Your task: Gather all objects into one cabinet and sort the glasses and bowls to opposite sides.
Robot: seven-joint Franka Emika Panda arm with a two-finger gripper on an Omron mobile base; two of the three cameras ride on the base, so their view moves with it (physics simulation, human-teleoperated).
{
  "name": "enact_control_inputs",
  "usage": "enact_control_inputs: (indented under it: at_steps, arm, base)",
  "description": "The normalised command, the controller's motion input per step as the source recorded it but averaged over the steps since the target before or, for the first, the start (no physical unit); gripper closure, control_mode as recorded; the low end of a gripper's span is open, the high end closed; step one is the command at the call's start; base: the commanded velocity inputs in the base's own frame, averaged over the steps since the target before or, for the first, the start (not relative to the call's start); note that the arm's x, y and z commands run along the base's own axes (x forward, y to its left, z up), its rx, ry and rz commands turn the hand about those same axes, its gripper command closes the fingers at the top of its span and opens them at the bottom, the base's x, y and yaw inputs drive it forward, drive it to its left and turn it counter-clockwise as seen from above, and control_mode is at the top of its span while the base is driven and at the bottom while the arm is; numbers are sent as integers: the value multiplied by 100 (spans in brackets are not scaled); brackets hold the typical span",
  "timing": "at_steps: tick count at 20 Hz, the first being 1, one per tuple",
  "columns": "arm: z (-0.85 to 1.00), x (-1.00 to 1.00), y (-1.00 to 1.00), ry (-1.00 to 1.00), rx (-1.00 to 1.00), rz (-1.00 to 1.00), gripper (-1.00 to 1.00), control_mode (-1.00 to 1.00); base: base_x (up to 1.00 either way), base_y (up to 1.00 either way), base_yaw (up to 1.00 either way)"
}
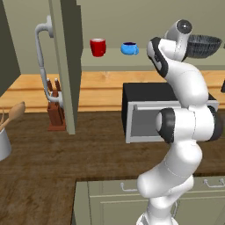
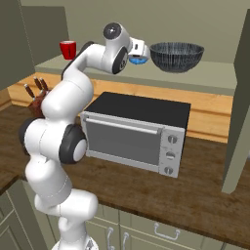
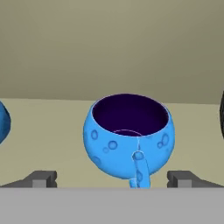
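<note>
1. Kitchen scene: wood counter [image 1: 35,85] under an olive-grey cabinet whose pale shelf [image 2: 215,73] carries the tableware.
2. Cabinet door [image 1: 66,66] is seen swung open in the left base view, white handle [image 1: 41,57] on it.
3. Red mug [image 1: 97,47] is placed upright at the shelf's left end.
4. One blue cup [image 1: 129,48] is seen right of the mug, apart from it.
5. Second blue cup [image 3: 129,135] is seen upright on the shelf in the hand view, handle turned toward the camera, dark inside.
6. Gripper [image 3: 113,178] is spread wide, with a fingertip [image 3: 41,178] showing on each side of that cup; no contact with it can be seen.
7. Edge of the other blue cup shows at the hand view's left border.
8. Dark ribbed bowl [image 2: 177,56] is set upright on the shelf, right of the hand and near it.
9. Toaster oven [image 2: 136,132] is located on the counter below the shelf, door closed.
10. Knife block [image 1: 55,110] is seen on the counter by the door; wooden spoon [image 1: 13,114] in a grey holder at far left.
</note>
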Motion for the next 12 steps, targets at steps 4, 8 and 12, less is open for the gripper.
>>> enact_control_inputs:
  at_steps: [4, 8, 12]
  arm:
    - [0, 5, -7, 7, 0, 0, -100, -100]
    - [-8, 3, -22, 7, 0, 0, -100, -100]
    - [-16, 16, -23, 5, 0, 0, -100, -100]
  base:
    - [0, 0, 0]
    - [0, 0, 0]
    - [0, 0, 0]
